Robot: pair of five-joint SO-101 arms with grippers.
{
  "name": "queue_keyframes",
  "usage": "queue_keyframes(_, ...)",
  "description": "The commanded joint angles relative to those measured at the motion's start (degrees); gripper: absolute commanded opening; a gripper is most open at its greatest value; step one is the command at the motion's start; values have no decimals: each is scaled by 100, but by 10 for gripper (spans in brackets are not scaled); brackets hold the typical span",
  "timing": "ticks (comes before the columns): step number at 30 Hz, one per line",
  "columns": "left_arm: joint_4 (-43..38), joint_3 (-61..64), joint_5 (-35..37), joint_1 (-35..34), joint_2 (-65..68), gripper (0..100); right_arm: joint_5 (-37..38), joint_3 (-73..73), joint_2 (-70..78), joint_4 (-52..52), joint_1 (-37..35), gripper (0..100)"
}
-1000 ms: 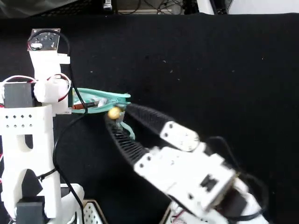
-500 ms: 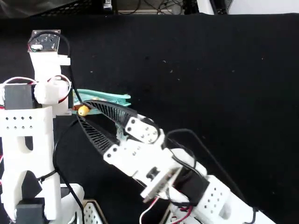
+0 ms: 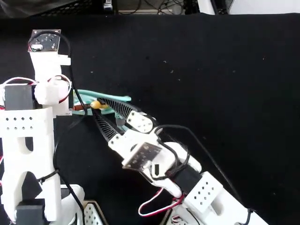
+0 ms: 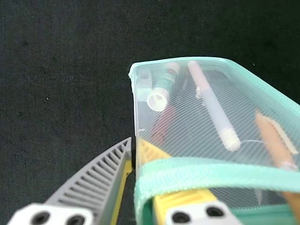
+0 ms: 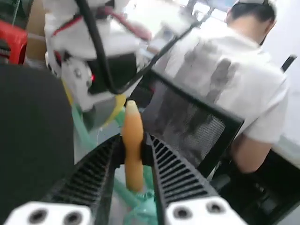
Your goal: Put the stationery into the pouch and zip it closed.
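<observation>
High view: pouch (image 3: 118, 98) half behind arm (image 3: 49, 91)

Nothing legible shows, not even on the pouch (image 4: 248, 105).

I read the pouch (image 4: 201, 126) as clear with fine diagonal stripes and a mint-green band, held above the black table cloth (image 3: 211, 70). Inside are a green-and-white tube (image 4: 161, 86) at 11 o'clock, a pale pink pen (image 4: 213, 112), and perhaps something red (image 4: 161, 127). On my right gripper (image 5: 133, 143) the fingers (image 5: 91, 176) are black and ribbed, and the stick (image 5: 133, 161) between them is amber.
</observation>
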Motion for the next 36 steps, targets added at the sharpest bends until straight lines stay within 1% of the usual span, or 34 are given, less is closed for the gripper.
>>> queue_keyframes(1, -97, 22, -53, -4, 18, 32, -484, -963, 13, 1319, 62, 143)
queue_keyframes(3, -97, 22, -53, -4, 18, 32, -1002, -1560, 13, 2136, 62, 194)
queue_keyframes(5, -97, 22, -53, -4, 18, 32, -1327, -2149, -13, 2769, 62, 209)
queue_keyframes(11, -97, 22, -53, -4, 18, 32, -1389, -3705, -40, 4281, 62, 208)
queue_keyframes(14, -97, 22, -53, -4, 18, 32, -1389, -3741, -40, 5029, 62, 208)
queue_keyframes(17, -97, 22, -53, -4, 18, 32, -1389, -3275, -40, 5565, 62, 211)
queue_keyframes(21, -105, 22, -53, -4, 18, 32, -1389, -2492, -40, 5301, 62, 211)
queue_keyframes(24, -105, 22, -53, -4, 18, 32, -1389, -2018, -40, 4695, 62, 209)
queue_keyframes(30, -97, 22, -53, -4, 18, 32, -1389, -1086, -40, 3086, 79, 208)
queue_keyframes(32, -97, 22, -53, -4, 18, 32, -1389, -892, -40, 2725, 79, 208)
queue_keyframes(36, -97, 22, -53, -4, 18, 32, -1389, -708, -40, 2321, 88, 208)
